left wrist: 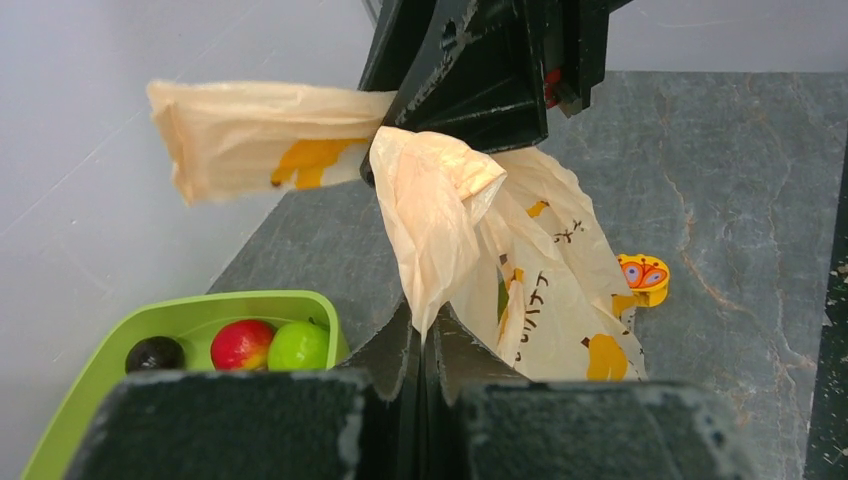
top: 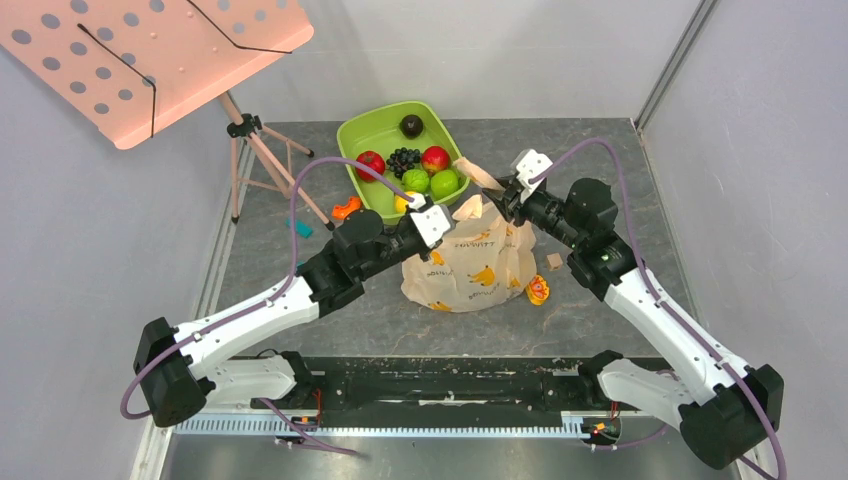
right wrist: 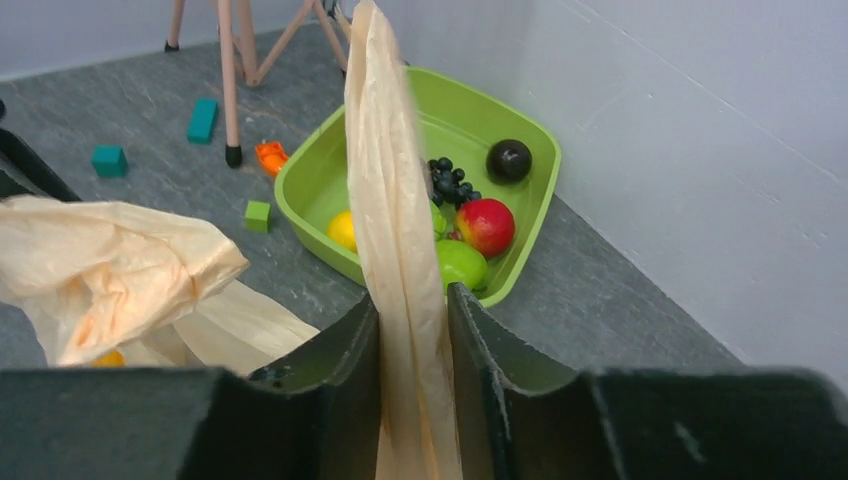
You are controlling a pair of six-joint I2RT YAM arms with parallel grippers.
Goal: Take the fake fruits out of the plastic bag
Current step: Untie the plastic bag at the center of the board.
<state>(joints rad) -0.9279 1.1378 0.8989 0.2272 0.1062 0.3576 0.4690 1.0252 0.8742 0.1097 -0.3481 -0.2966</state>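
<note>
The peach-beige plastic bag (top: 468, 262) stands in the middle of the table, pulled up by its two handles. My left gripper (top: 450, 210) is shut on one handle (left wrist: 432, 215) at the bag's top left. My right gripper (top: 507, 198) is closing on the other handle (right wrist: 392, 190), a flat strip running up between its jaws. The bag's contents are hidden in every view; no grape bunch or banana shows. A small round yellow fruit (top: 402, 203) lies in the green tub (top: 356, 133), also seen in the right wrist view (right wrist: 342, 230).
The tub also holds red and green apples, a blackish grape bunch (top: 403, 160) and a dark round fruit. A pink stand (top: 150, 55) on tripod legs (top: 262, 160) is at the back left. Toy blocks lie around: orange (top: 346, 208), butterfly (top: 538, 290), wooden (top: 554, 261).
</note>
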